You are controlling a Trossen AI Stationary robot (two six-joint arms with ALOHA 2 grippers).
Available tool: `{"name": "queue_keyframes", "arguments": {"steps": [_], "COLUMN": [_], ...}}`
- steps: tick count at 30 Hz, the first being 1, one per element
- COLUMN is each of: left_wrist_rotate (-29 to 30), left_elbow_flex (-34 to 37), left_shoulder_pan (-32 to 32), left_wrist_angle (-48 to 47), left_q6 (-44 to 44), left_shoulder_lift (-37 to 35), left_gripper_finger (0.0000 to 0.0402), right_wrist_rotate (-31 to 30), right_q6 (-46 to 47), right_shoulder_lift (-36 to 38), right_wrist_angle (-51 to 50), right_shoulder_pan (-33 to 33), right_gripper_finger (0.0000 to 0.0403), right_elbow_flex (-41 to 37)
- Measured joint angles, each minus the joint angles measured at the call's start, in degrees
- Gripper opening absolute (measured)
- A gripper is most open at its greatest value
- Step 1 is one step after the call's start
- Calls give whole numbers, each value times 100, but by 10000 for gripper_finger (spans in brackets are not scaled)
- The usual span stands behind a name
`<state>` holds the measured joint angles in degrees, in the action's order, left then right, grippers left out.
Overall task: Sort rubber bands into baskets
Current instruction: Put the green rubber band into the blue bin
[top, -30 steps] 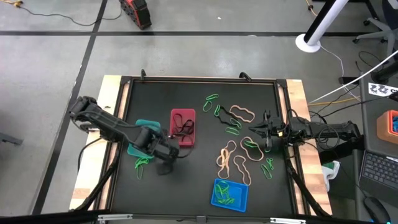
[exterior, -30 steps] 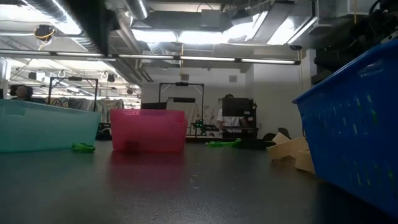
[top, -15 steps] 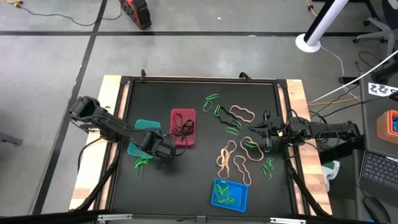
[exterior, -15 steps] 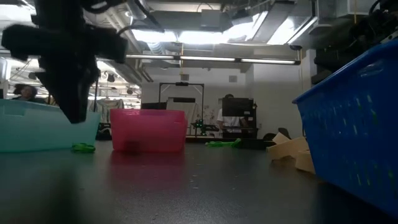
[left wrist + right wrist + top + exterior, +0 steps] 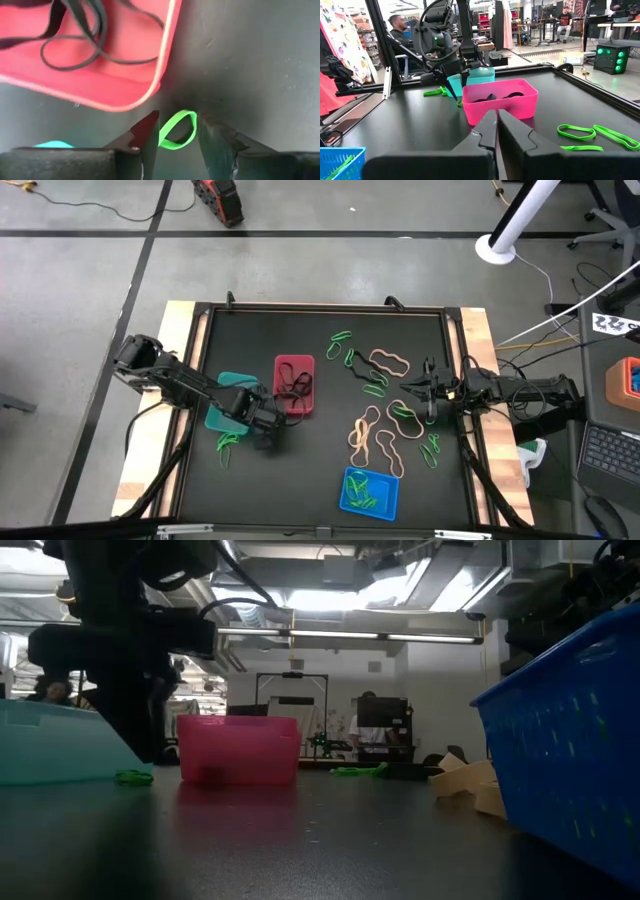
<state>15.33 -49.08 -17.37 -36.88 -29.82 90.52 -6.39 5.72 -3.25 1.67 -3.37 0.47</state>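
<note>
- Black work table point(image 5: 320, 360), largest thing here, with a shallow red plastic basket point(image 5: 294, 384) near its middle as landmark.
- Left arm's gripper point(image 5: 264, 427) has come down over the last second from higher up, and now hangs just beside the red basket's near corner, fingers parted around a bright green rubber band point(image 5: 177, 131) on the table, not yet pinched.
- Right arm's gripper point(image 5: 421, 392) has not moved; it waits well to the right of the red basket, fingers shut and empty.
- Teal plastic basket point(image 5: 232, 402) sits just left of the red basket; blue plastic basket point(image 5: 368, 491), holding green bands, lies toward the front right.
- Black rubber bands point(image 5: 75, 30) lie inside the red basket.
- Tan and green loose bands point(image 5: 375, 435) are scattered right of the red basket.
- Judgement: a pick-up is lining up; much sorting remains.
</note>
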Motion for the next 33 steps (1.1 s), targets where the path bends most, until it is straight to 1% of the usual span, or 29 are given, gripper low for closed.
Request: {"name": "queue_keyframes", "arguments": {"steps": [4,9,20,26,31,33], "left_wrist_rotate": [-32,-215,-223,-221,-243,-257], "left_elbow_flex": [-2,-2,-4,-33,-31,-31], "left_shoulder_pan": [-4,-23,-11,-11,-11,-11], "left_wrist_angle": [6,14,-12,-7,-5,1], "left_q6": [57,64,359,366,312,297], "left_shoulder_lift": [104,179,253,474,515,520], "left_gripper_finger": [127,127,127,127,126,118], "right_wrist_rotate": [-1,0,0,-2,-1,-1], "right_q6": [-1,0,0,0,0,0], "right_shoulder_lift": [0,-2,0,0,-1,0], "right_wrist_angle": [0,-2,-2,-2,0,-1], "right_shoulder_pan": [1,1,1,-1,0,1], "right_gripper_finger": [19,19,19,19,19,19], "right_elbow_flex": [-1,0,-2,-2,-2,-2]}}
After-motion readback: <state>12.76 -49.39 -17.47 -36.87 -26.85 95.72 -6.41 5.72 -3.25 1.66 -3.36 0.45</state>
